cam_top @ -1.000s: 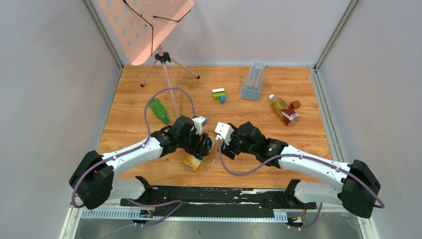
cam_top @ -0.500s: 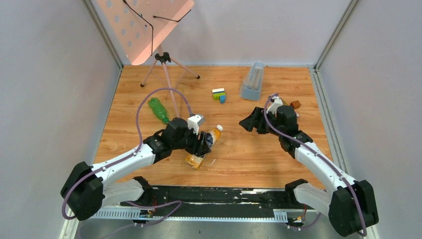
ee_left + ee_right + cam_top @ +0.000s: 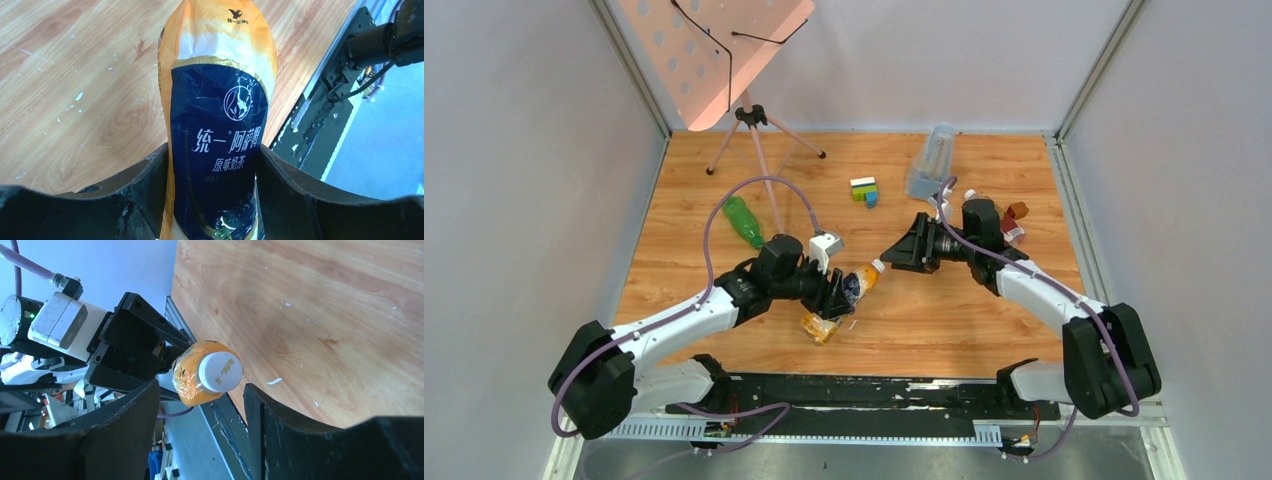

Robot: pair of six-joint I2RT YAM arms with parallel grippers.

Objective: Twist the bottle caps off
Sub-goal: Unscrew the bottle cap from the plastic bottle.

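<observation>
The left end effector [image 3: 834, 293] gripped an amber bottle [image 3: 216, 100] around its labelled middle, tilted over the table [image 3: 944, 310]. Its white cap [image 3: 220, 371] pointed at the right end effector [image 3: 202, 390], whose jaws stood wide on either side of the cap, not touching. A green bottle [image 3: 744, 221] lay apart, far left.
</observation>
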